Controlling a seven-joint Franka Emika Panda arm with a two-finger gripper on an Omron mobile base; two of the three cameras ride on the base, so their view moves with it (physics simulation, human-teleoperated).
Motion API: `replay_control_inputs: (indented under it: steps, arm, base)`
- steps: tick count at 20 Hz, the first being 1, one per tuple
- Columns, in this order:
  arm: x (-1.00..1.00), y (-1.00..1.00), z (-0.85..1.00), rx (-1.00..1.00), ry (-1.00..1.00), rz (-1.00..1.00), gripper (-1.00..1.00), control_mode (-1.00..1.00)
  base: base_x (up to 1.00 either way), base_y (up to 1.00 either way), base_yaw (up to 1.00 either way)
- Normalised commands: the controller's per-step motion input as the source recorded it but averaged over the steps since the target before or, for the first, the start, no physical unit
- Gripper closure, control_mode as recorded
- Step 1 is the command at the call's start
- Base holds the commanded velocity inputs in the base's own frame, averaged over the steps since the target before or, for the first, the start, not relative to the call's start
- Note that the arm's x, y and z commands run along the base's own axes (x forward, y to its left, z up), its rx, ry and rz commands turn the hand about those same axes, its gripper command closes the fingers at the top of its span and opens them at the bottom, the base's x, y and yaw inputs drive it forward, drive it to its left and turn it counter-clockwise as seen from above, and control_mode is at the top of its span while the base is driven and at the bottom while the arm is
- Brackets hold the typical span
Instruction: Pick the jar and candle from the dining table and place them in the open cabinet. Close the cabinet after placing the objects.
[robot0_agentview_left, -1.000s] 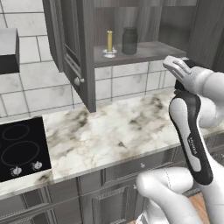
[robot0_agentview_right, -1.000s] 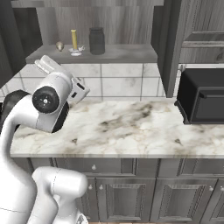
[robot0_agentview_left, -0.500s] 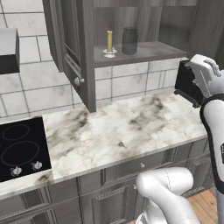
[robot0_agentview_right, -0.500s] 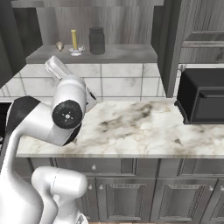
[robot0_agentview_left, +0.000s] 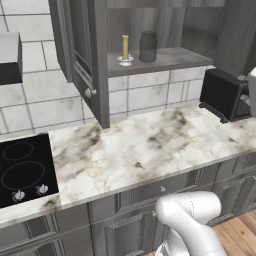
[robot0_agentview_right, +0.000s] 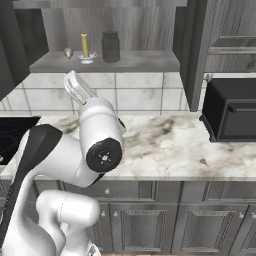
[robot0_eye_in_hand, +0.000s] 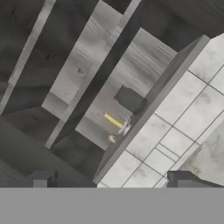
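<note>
The dark grey jar (robot0_agentview_left: 148, 46) (robot0_agentview_right: 110, 46) and the yellow candle (robot0_agentview_left: 125, 47) (robot0_agentview_right: 84, 46) in its silvery dish stand side by side on the lower shelf of the open cabinet (robot0_agentview_left: 165, 59) (robot0_agentview_right: 125, 62). The hand view looks up at them from some distance: jar (robot0_eye_in_hand: 130, 99), candle (robot0_eye_in_hand: 114, 121), cabinet shelf edge (robot0_eye_in_hand: 148, 109). My gripper (robot0_eye_in_hand: 112, 180) is open, fingertips wide apart with nothing between them, well short of the shelf. The dining table is out of view.
The cabinet's left door (robot0_agentview_left: 87, 60) and right door (robot0_agentview_right: 192, 50) stand open over a marble counter (robot0_agentview_left: 150, 145). A black cooktop (robot0_agentview_left: 22, 167) lies at the left. A black oven box (robot0_agentview_left: 225, 92) (robot0_agentview_right: 232, 110) sits at the right. A small round thing (robot0_agentview_right: 68, 51) rests beside the candle.
My arm has swung right, from in front of the counter out past the right edge of the left base view. Jar and candle have not moved; the gripper stays open.
</note>
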Motion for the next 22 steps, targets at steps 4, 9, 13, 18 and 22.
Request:
replay_control_inputs:
  steps: [4,9,13,18,22]
  arm:
    - [-0.17,-0.41,0.0,0.0,-0.02,0.04,-1.0,-1.0]
    - [-0.01,-0.45,0.0,0.0,0.0,0.01,-1.0,-1.0]
    - [0.0,-0.49,0.0,0.0,0.0,0.0,-1.0,-1.0]
    - [0.0,-0.52,-0.03,0.0,0.0,0.0,-1.0,-1.0]
    - [0.0,-0.53,-0.21,0.02,0.0,0.0,-1.0,-1.0]
  base:
    - [0.0,0.0,0.0]
    - [0.0,0.0,0.0]
    - [0.0,0.0,0.0]
    - [0.0,0.0,0.0]
    - [0.0,0.0,0.0]
